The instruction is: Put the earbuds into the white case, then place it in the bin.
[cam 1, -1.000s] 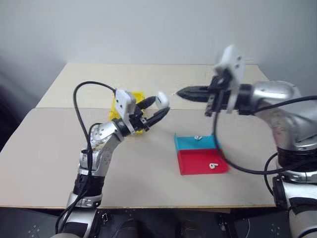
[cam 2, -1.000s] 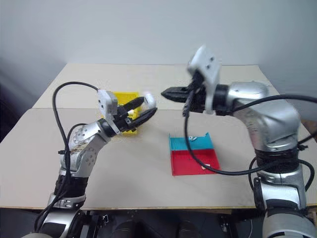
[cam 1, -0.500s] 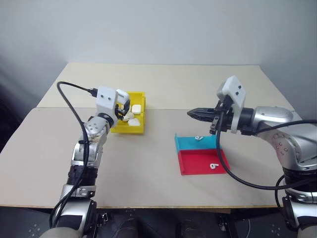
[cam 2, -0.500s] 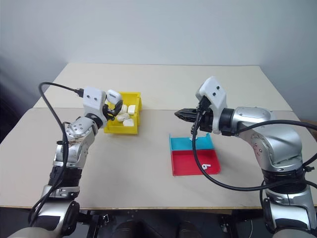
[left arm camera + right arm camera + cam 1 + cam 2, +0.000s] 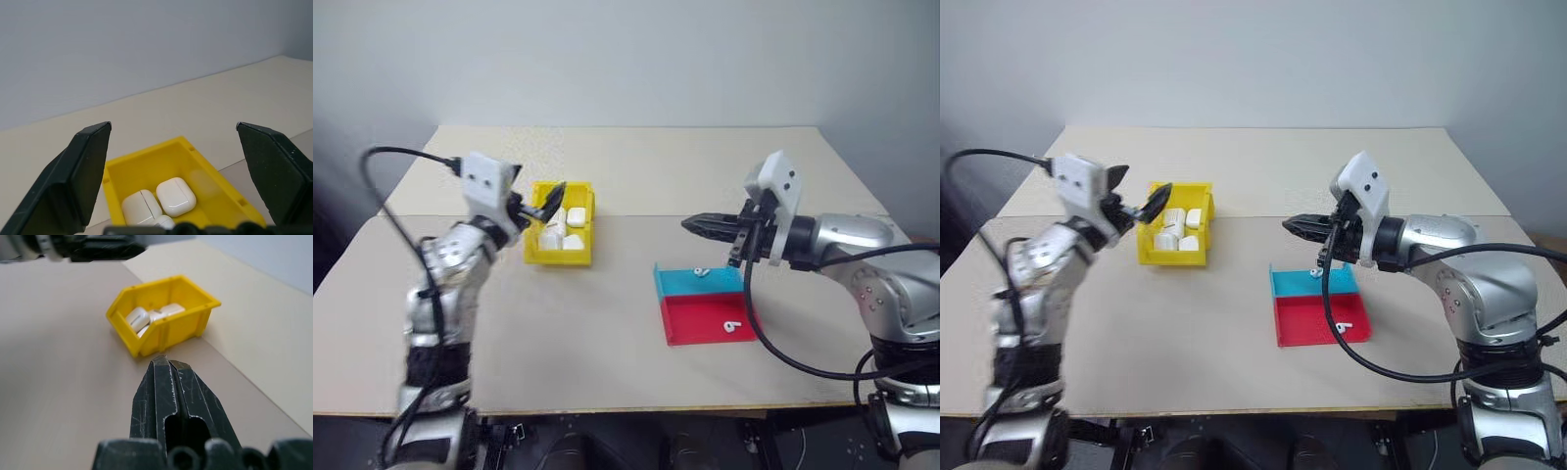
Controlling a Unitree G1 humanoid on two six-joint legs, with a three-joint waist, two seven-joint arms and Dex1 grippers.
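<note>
Nearby, a flat red-and-teal plastic tray (image 5: 705, 304) held two tiny white stemmed earbuds (image 5: 734, 326) at five o'clock; the right gripper (image 5: 690, 225) hovered shut. Beyond, at ten o'clock, the left gripper (image 5: 171, 161) gaped empty over the small yellow plastic bin (image 5: 536, 253) of glossy white cases (image 5: 175, 196); withdrawing upward would avoid snagging its wall.

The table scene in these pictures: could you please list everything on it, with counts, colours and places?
Small yellow open-top plastic bin: one, yellow, on the table's left half, in front of the left gripper.
Glossy white rounded charging cases: several, exact count unclear, white, piled inside the bin.
Flat tray: one, teal far half and red near half, on the table's right half, below the right gripper.
Tiny white stemmed earbuds: two, white; one on the teal half, one on the red half.
Beige table: one, carries everything.
Left gripper: black fingers open, empty, at the bin's left edge.
Right gripper: fingers shut, empty, above the tray.
</note>
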